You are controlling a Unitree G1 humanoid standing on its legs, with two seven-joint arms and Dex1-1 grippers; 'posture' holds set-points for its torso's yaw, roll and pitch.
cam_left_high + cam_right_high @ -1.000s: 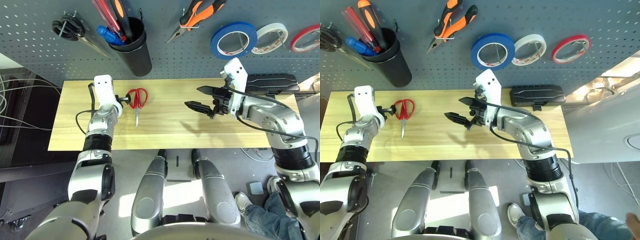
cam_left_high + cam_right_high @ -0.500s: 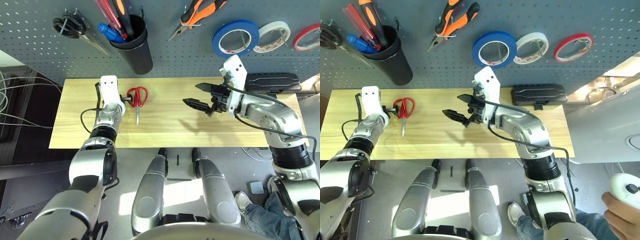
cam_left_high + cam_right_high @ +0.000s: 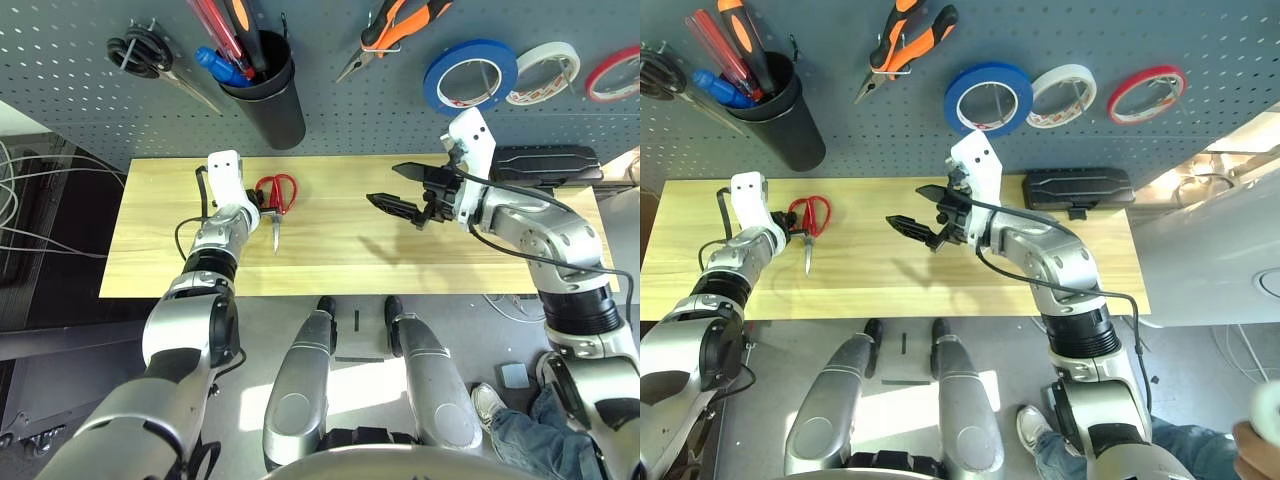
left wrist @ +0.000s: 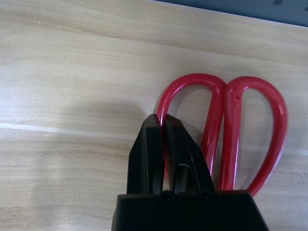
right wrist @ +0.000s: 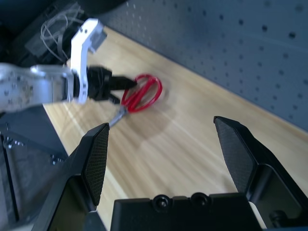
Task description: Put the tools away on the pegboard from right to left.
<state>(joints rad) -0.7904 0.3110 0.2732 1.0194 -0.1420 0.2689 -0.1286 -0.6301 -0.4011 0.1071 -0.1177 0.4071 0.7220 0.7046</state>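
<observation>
The red-handled scissors (image 3: 275, 198) are lying flat on the light wooden table (image 3: 340, 250), at about nine o'clock from the table's middle, with the blades pointing toward the robot. The left gripper (image 4: 166, 126) is touching them: its two black fingers are pressed together around the near side of one red handle loop, so it is clamped on the scissors. In the right wrist view the same grip is showing from the other side.

The right gripper (image 3: 398, 186) is hanging above the middle of the table, at about three o'clock from the scissors and well apart from them, with its fingers spread wide and nothing between them.

On the large dark grey perforated pegboard (image 3: 330, 110), at twelve o'clock from the table, the blue tape roll (image 3: 469, 76) and the orange-and-black-handled pliers (image 3: 391, 27) are hanging on hooks. The small blue-handled screwdriver (image 3: 222, 66) is standing in a black cylindrical cup (image 3: 270, 98) fixed to the board, directly at twelve o'clock from the scissors.
</observation>
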